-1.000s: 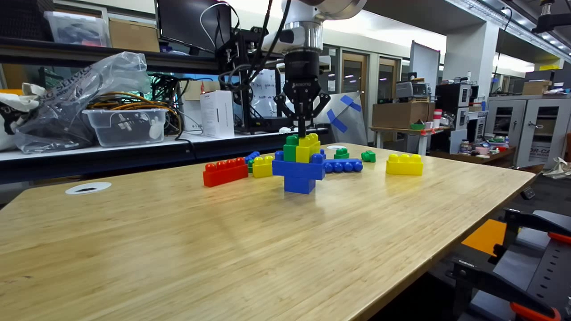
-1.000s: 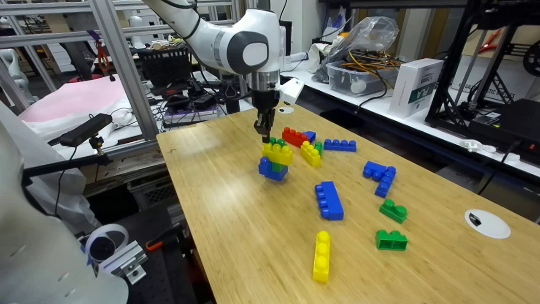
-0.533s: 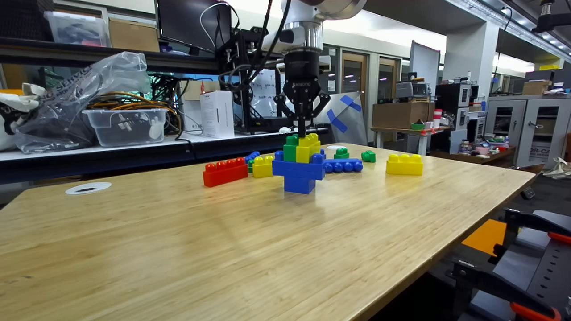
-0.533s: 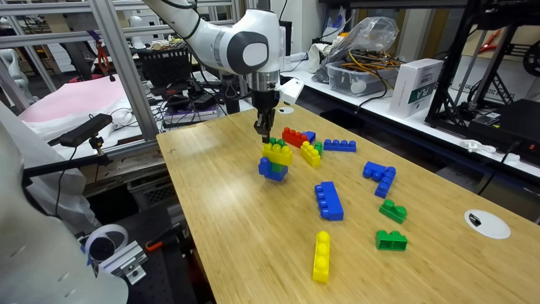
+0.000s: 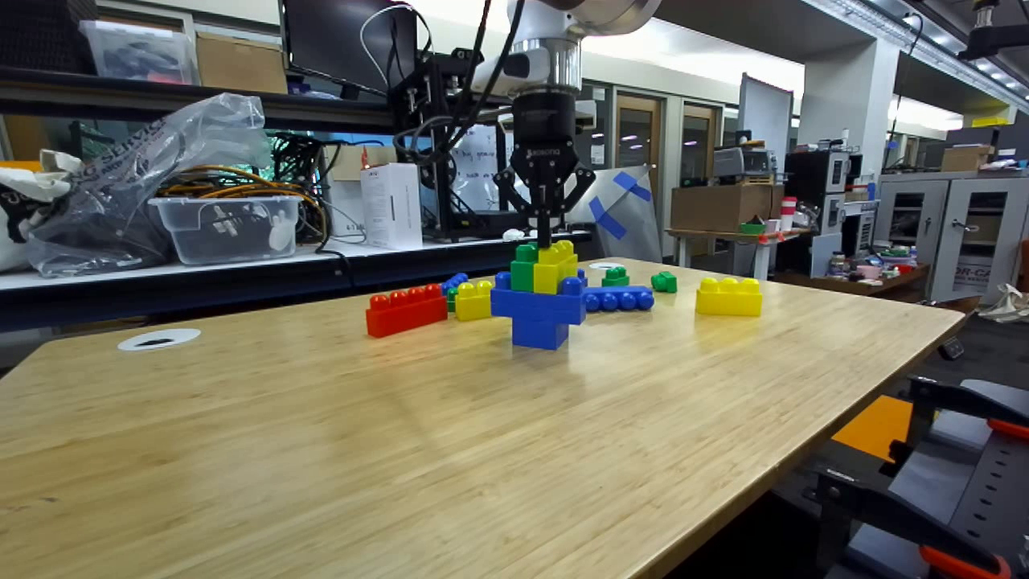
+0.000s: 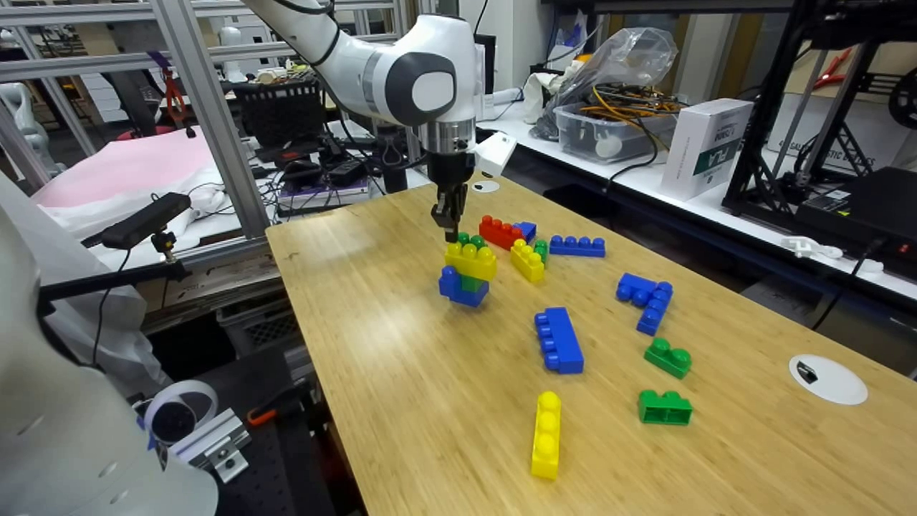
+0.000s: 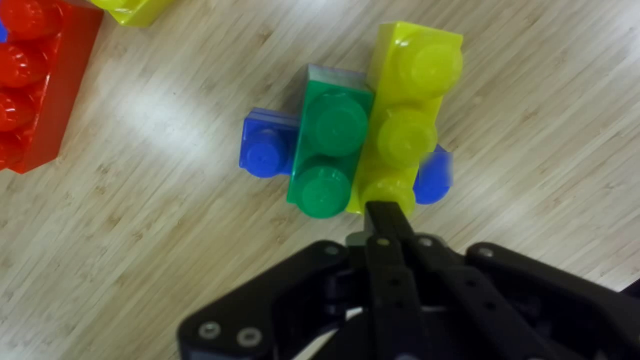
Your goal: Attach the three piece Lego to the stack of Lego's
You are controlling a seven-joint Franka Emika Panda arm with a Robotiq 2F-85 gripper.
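Observation:
The three piece Lego [image 7: 405,135], a yellow brick with a row of three studs, sits on the stack of Lego's [image 5: 537,307]. It lies right beside the green brick [image 7: 325,150], above the blue bricks, and reaches out past them at one end. The stack stands upright on the table in both exterior views. My gripper [image 5: 544,243] points straight down over it, jaws together and holding nothing. In the wrist view the fingertips [image 7: 382,207] overlap the yellow brick's near end stud; whether they press on it I cannot tell.
A red brick row [image 6: 500,233] and a yellow brick [image 6: 529,261] lie close behind the stack. Loose blue bricks [image 6: 559,340], green bricks [image 6: 666,358] and another yellow brick [image 6: 546,433] are spread over the wooden table [image 6: 444,401]. A shelf [image 5: 434,253] runs alongside.

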